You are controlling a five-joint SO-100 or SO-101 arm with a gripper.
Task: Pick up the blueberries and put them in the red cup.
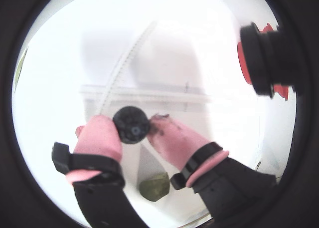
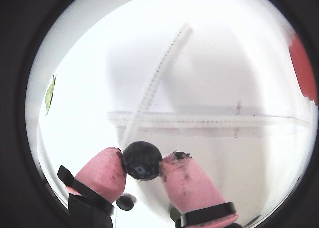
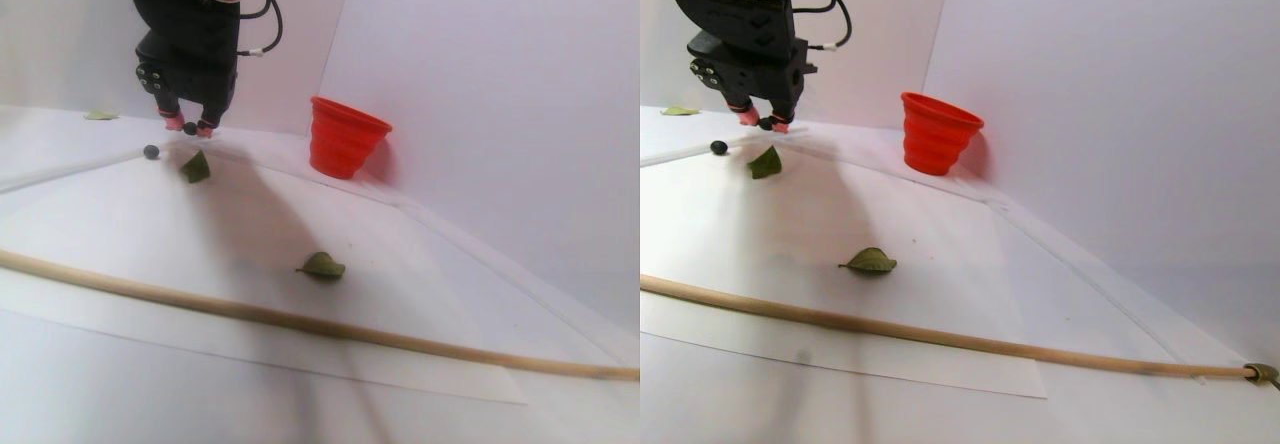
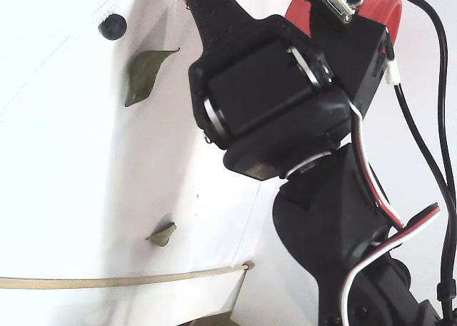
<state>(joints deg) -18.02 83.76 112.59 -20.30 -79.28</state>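
Note:
My gripper (image 1: 130, 127) has pink fingertip pads and is shut on one dark blueberry (image 1: 130, 123); the same grasp shows in the other wrist view (image 2: 142, 160). In the stereo pair view the gripper (image 3: 190, 126) is at the far left of the white table, to the left of the red cup (image 3: 345, 136). A second blueberry (image 3: 151, 151) lies on the table just left of the gripper; it also shows in a wrist view (image 2: 124, 202) and in the fixed view (image 4: 112, 26). The cup's rim (image 4: 378, 8) shows behind the arm.
Green leaves lie on the table: one beside the gripper (image 3: 195, 167), one mid-table (image 3: 321, 265), one at the far left (image 3: 100, 115). A long wooden stick (image 3: 300, 319) lies across the front. White walls close the back and right.

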